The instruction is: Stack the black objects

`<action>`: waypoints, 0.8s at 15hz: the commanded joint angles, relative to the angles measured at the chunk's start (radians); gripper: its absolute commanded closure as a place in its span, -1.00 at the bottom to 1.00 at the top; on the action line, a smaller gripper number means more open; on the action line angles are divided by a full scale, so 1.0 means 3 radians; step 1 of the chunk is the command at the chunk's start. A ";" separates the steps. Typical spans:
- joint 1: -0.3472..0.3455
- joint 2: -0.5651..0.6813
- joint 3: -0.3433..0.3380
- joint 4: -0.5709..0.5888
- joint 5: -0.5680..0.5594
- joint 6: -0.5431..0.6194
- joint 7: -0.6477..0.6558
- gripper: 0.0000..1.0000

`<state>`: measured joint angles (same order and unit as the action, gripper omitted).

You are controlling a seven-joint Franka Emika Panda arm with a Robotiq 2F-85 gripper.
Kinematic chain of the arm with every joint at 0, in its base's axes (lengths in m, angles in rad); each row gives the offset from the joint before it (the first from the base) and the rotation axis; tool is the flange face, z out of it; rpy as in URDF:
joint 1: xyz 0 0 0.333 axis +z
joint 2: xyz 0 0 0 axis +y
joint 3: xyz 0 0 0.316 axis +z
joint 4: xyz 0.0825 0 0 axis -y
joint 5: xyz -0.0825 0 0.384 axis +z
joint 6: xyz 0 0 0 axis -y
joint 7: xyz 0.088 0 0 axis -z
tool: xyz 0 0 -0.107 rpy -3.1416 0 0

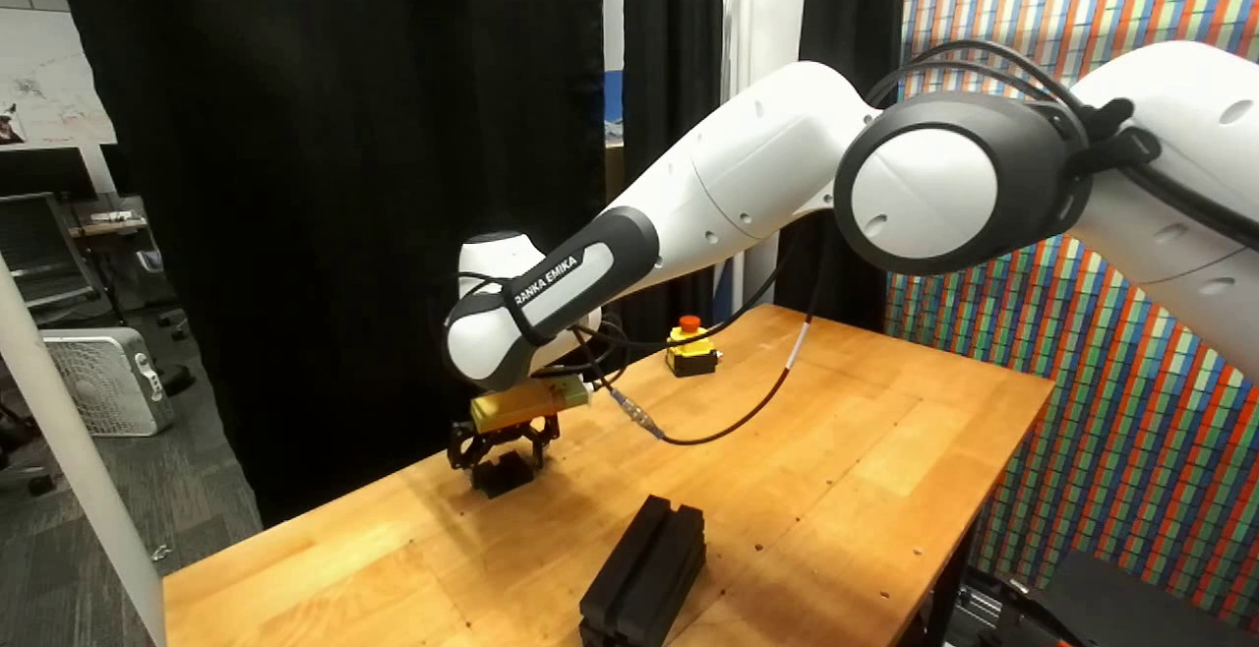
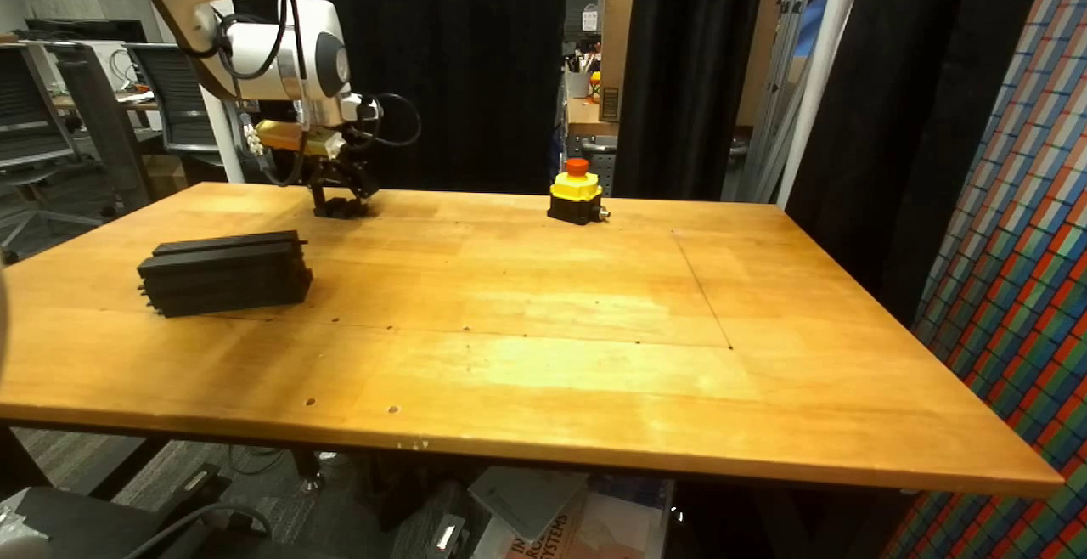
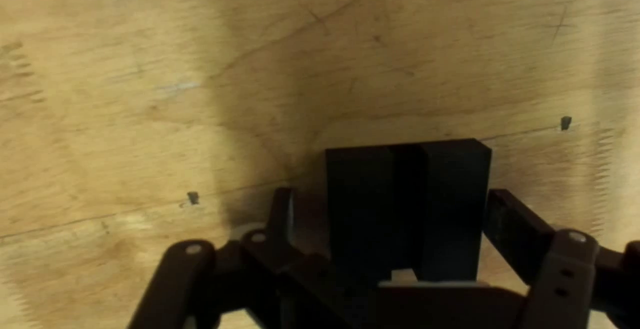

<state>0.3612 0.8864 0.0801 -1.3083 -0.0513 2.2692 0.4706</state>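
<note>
You have the pincer [image 3: 390,196] spread around the small block [image 3: 362,204], close on one side, with a gap on the other. The long block [image 1: 649,578] lies well apart from the pincer, in front of it in both exterior views.

robot arm [image 1: 752,160], stop button [image 2: 577,187] and whiteboard [image 1: 51,87] mark a lab.
</note>
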 commanded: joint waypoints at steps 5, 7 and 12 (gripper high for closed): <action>0.0071 0.0043 -0.0093 0.0255 0.0028 -0.0285 0.0031 0.07; 0.0106 -0.0015 -0.0117 0.0208 0.0033 -0.0377 0.0156 0.10; 0.0264 -0.0336 -0.0248 -0.0091 -0.0011 -0.0479 0.0852 0.10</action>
<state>0.3980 0.8703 0.0457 -1.2741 -0.0523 2.1508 0.6068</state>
